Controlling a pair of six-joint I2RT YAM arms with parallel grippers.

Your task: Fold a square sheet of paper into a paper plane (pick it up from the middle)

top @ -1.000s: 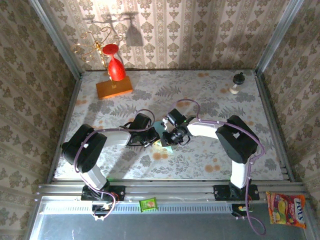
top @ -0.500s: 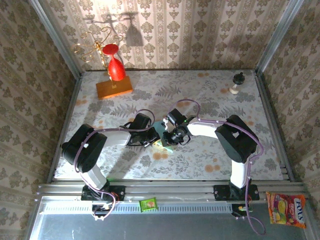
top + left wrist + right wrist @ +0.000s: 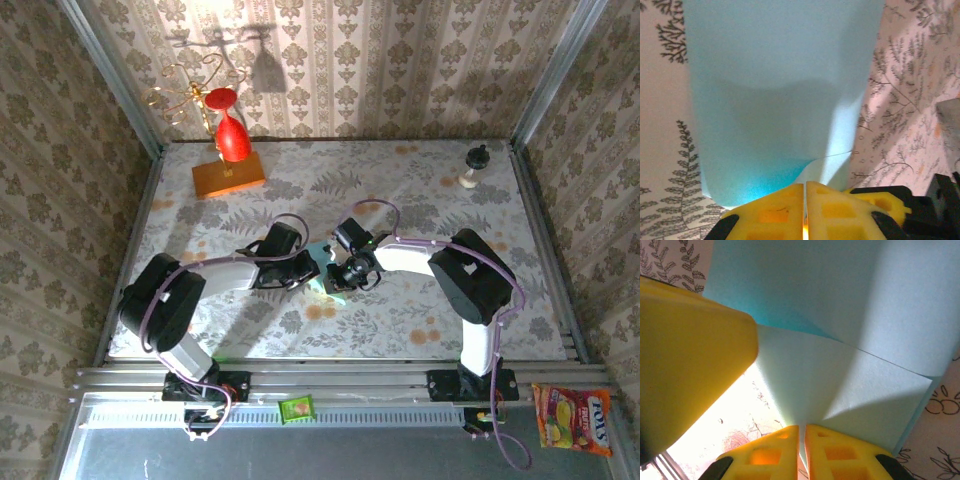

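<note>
While both arms meet at the middle of the table, you have the square sheet of paper pinched from two sides. The left gripper is clamped on its edge from 9 o'clock and the right gripper from 3 o'clock. In each wrist view the yellow fingers are pressed together on the blue paper.

From above, the sheet's long axis runs roughly from 12 to 6 o'clock through the gap between the two grippers, so neither arm is nearer; both are already on it. In the left wrist view the paper stretches away toward 12 o'clock from the fingertips. In the right wrist view a folded layer with a crease line fans out toward 12 and 2 o'clock. Your next move depends on that crease lying between the two grips.

Compared with a second ago, your left arm's elbow has swung slightly toward 6 o'clock, and a paler flap of blue now shows at 6 o'clock between the grippers. The right arm has barely shifted.
</note>
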